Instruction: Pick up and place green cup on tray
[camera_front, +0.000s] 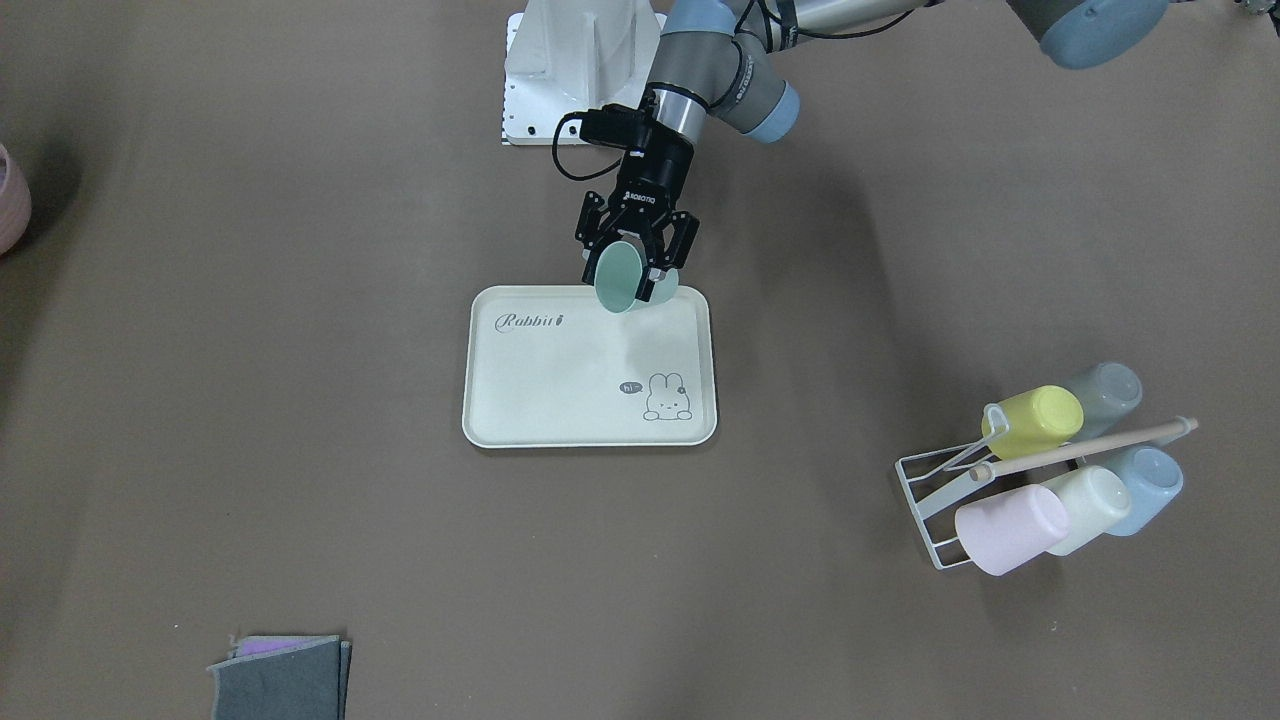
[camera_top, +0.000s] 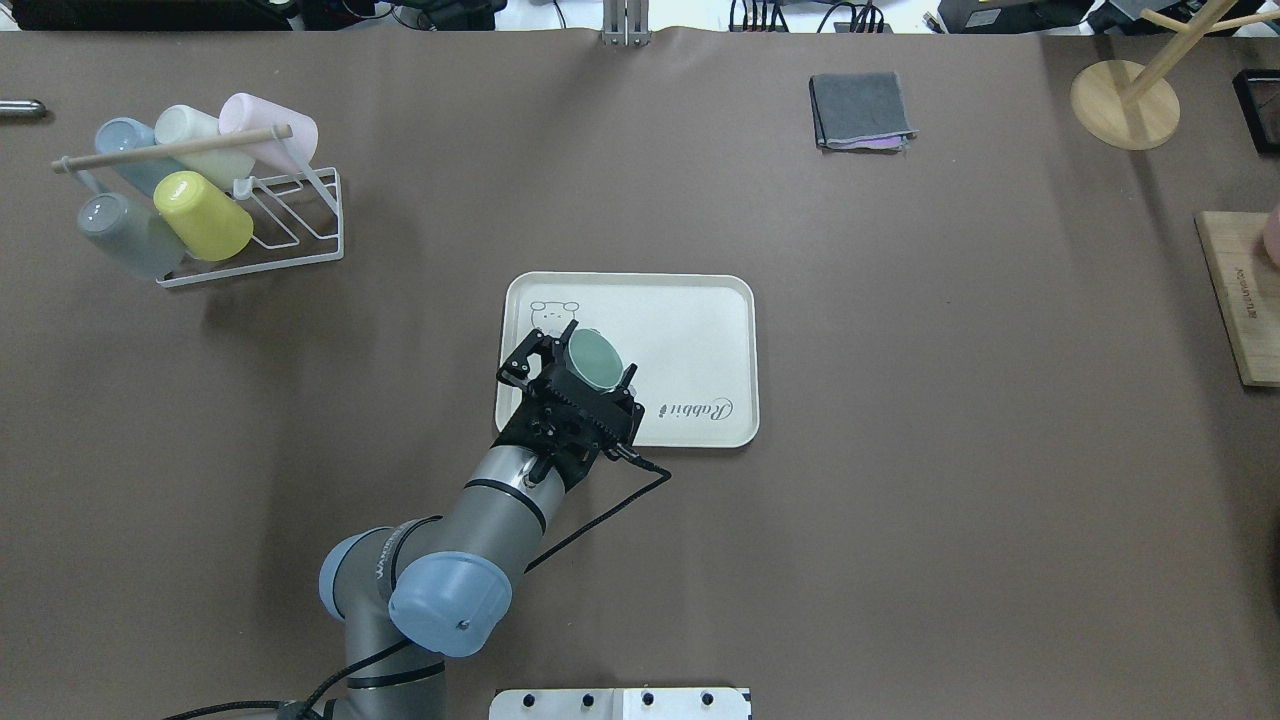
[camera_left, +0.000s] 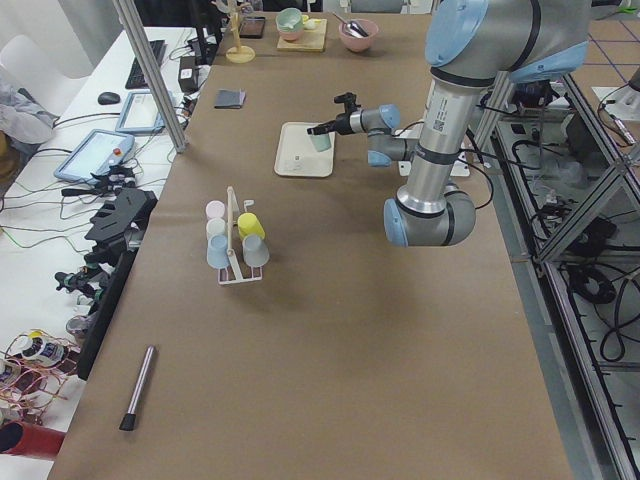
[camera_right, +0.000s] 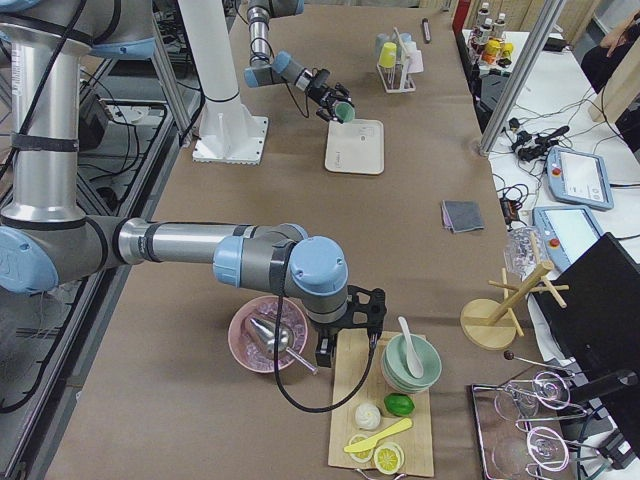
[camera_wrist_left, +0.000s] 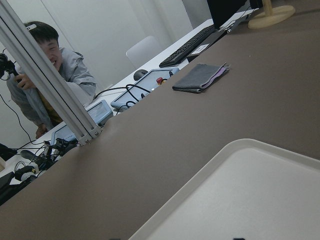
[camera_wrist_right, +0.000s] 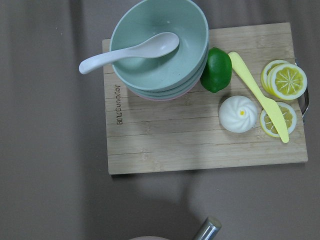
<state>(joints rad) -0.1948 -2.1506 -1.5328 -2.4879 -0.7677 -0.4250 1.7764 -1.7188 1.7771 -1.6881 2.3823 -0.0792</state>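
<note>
Overhead exterior: left gripper (camera_top: 598, 352) clamps one green cup (camera_top: 590, 364) over one tray (camera_top: 700, 330); five cups (camera_top: 203, 215) racked

Arm tubes (camera_top: 470, 525): silver-grey cylinders with a black ring near the wrist.
Joint caps (camera_top: 450, 605): round, pale blue.
Left gripper (camera_front: 637, 268): black, with two linked fingers and white ROBOTIQ lettering on its body.
Wrist camera (camera_front: 612, 125): small black box.
Cable (camera_top: 600, 515): thin, black, running from wrist along arm.
Base plate (camera_top: 620, 703): white, with dark screws along its edge.
</note>
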